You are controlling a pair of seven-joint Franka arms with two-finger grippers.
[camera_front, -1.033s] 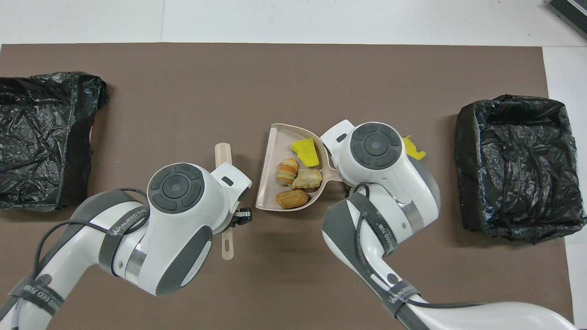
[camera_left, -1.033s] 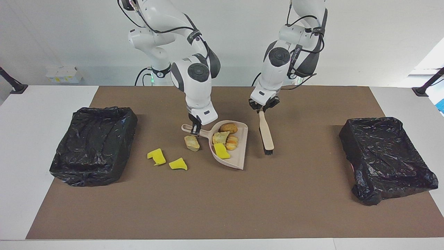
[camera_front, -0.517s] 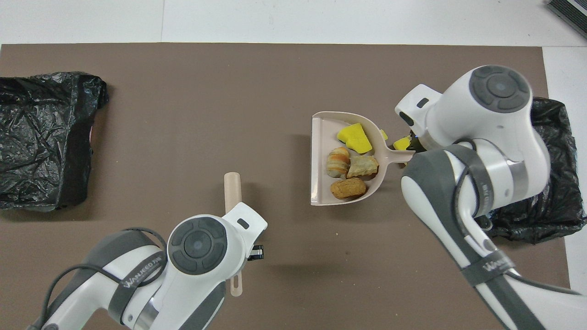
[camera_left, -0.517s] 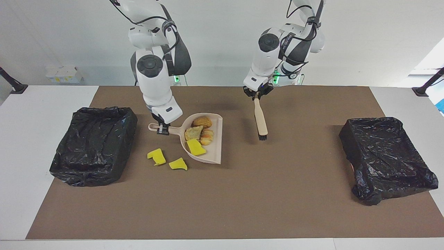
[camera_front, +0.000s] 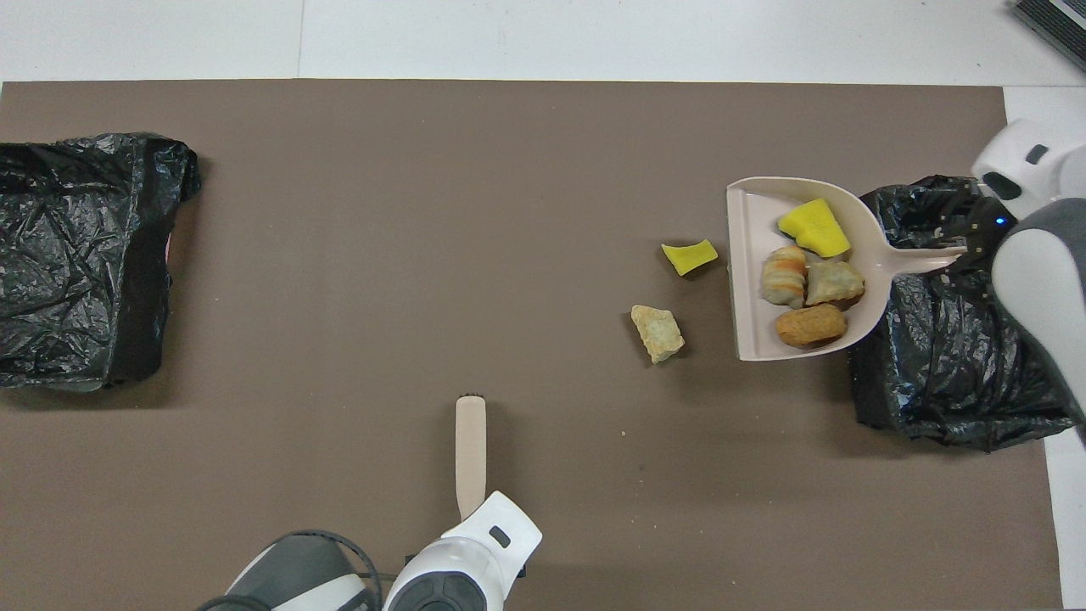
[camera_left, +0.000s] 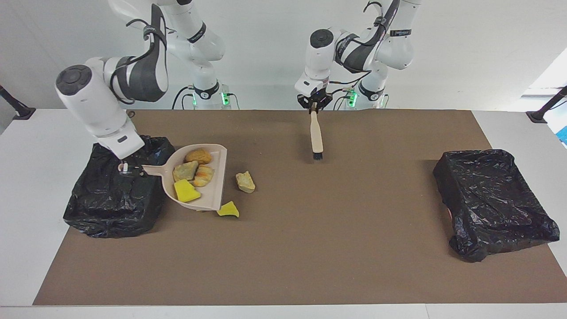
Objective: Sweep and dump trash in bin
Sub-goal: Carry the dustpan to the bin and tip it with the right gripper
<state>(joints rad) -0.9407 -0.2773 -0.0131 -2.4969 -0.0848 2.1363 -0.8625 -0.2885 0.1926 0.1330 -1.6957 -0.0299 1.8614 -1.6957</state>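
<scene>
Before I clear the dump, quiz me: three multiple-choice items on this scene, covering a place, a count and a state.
1. The right gripper is over:
A) the black-lined bin at the right arm's end
B) the left arm's base
C) the bin at the left arm's end

2. Scraps in the beige plastic dustpan:
A) two
B) four
C) seven

3. The beige-handled hand brush is:
A) lying flat
B) inside a bin
C) held roughly level, bristles down, in the shut left gripper

Key:
1A, it grips the dustpan handle above the liner.
2B, one yellow sponge piece and three bread-like chunks.
3C, its handle is clamped in the jaws.
</scene>
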